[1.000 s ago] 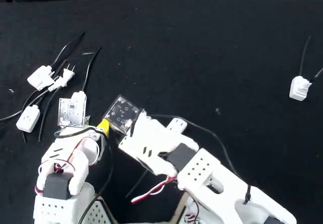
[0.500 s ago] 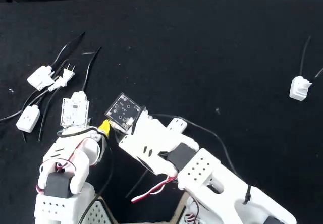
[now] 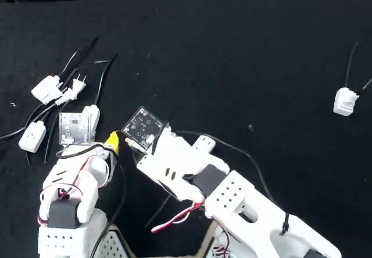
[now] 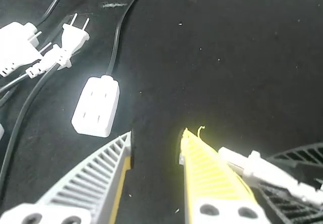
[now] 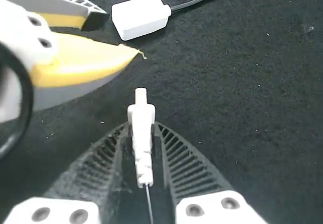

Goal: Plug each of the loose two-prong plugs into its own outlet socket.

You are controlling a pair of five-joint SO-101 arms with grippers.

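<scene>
- A white plug is gripped lengthwise between the closed fingers of the right gripper, with its tip sticking out past the fingertips, low over the black tabletop.
- The left gripper is pictured just beside the right one; its grey and yellow fingers are spread apart, and nothing is held between them.
- A white socket on a black cord is seen lying flat on the tabletop just ahead of the left gripper. In the high view it is partly covered by that arm's wrist.
- A loose plug with two bare prongs is seen farther out, its prongs pointed away from the arms, lying among black cords.
- A second socket is seen close beside the loose plug.
- A third socket is seen near the tabletop's left edge in the high view.
- A fourth socket is seen well apart from the rest, at the right edge.
</scene>
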